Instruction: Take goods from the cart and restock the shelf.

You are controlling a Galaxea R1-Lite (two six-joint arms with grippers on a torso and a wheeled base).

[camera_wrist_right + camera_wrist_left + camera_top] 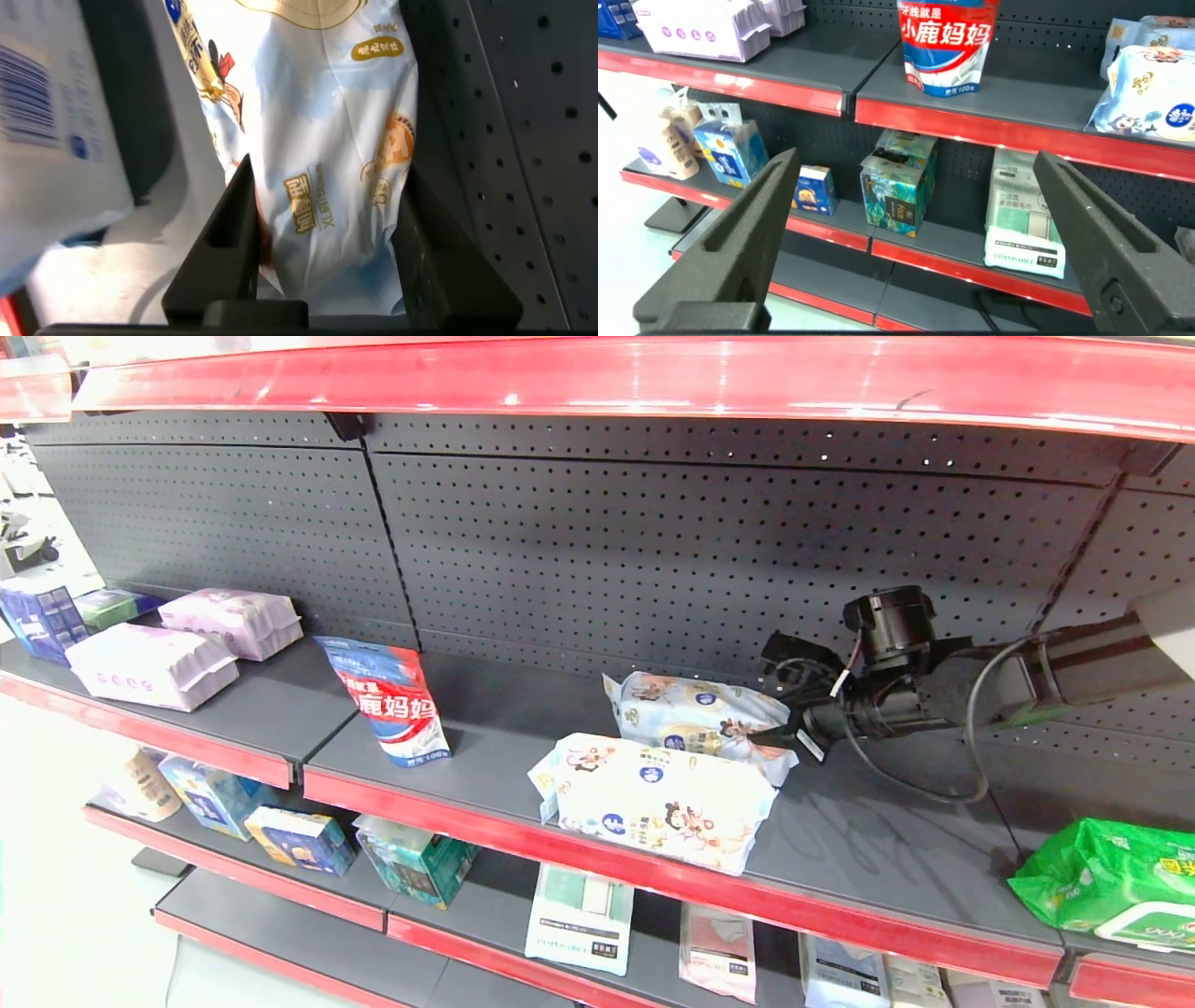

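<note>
Right gripper (pixel 792 726) clamped on the rear wipes pack (pixel 695 709), fingers (pixel 245 233) pressing either side. Pack is pale blue with a cartoon print and lies flat mid-right of frame on the grey shelf (pixel 878 840), near the pegboard (pixel 653 541). Twin pack (pixel 653 798) just in front, at the red edge. Red-blue pouch (pixel 392 700) upright, left of centre. Left gripper (pixel 915 252) spread wide, empty.

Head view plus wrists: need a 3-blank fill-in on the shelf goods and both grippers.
The right gripper holds the rear wipes pack, which lies ____ the front wipes pack.
The left gripper is ____, with nothing between its fingers.
The far-right pack on the shelf is coloured ____.
Missing words: behind; open; green.
</note>
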